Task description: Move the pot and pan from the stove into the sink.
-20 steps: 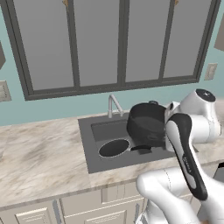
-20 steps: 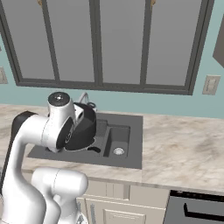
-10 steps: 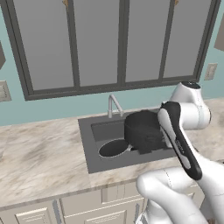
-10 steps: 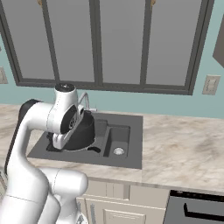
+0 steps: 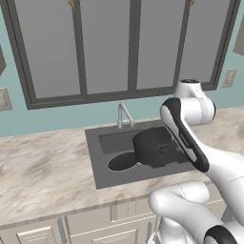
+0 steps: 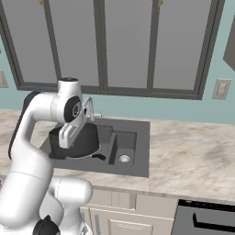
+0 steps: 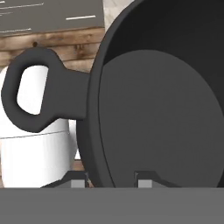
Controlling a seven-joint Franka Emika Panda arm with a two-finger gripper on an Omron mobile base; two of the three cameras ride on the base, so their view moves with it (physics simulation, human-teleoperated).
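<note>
Pale marbled bench [image 5: 43,171] under a grey-paned window, hand [image 7: 112,180] pinching the pot [image 5: 153,147] by its rim, pot tilted above the sink [image 5: 110,142], pan [image 5: 123,161] lying in the left basin, faucet [image 5: 124,114] behind.

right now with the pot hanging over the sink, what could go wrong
1. The gripper pinches only the pot's thin rim, and the pot hangs tilted, so it could slip and drop hard into the sink.
2. The pan already lies in the basin right beside the pot; lowered straight down, the pot may land on it.
3. The faucet stands close behind, so a swing backward could strike it.
</note>
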